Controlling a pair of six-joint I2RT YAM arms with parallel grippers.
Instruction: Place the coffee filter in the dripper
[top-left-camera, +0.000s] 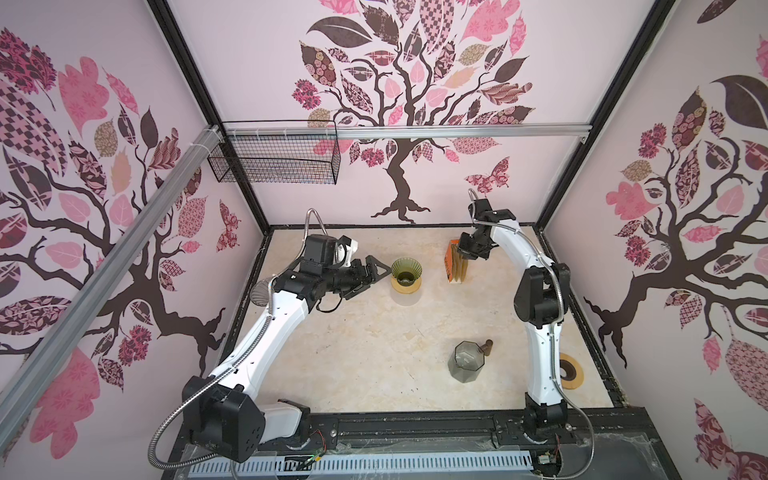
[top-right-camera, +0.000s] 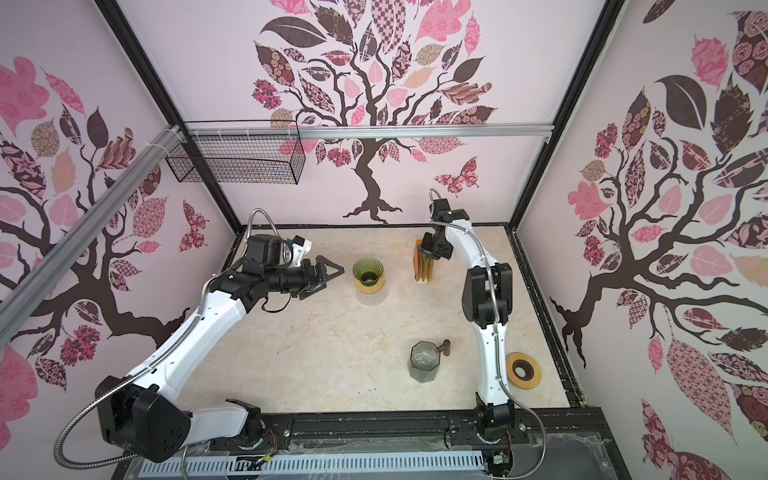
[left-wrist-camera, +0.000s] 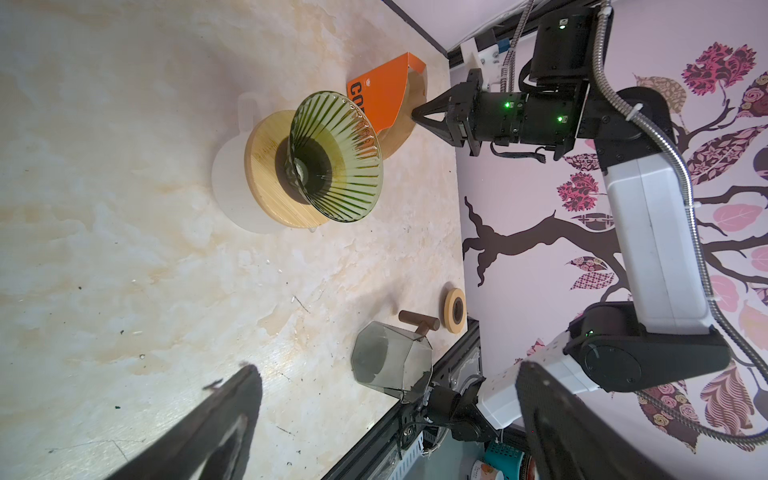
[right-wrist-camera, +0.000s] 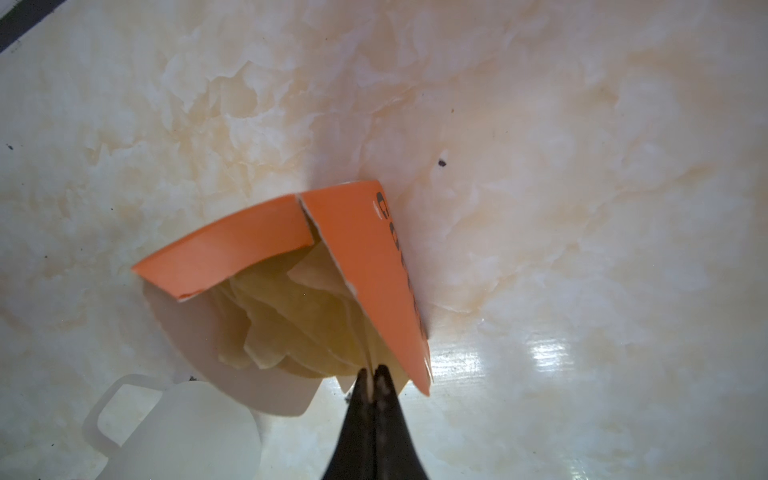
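R grip (right-wrist-camera: 371, 380): shut, pinching filter (right-wrist-camera: 353, 353) edge inside orange box (right-wrist-camera: 365, 257), upper right of table in top view | dripper (top-left-camera: 406, 270): upper centre, empty | L grip (top-left-camera: 370, 284): jaws apart, beside dripper | tip: lift slow, straight; check only 1 sheet comes, box not dragged

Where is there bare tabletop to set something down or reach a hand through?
Widest free patch: mid-table between the dripper, the glass jug and the left arm. Crowded: back right, where the right gripper pinches a coffee filter in the orange box; front right by the wooden ring.
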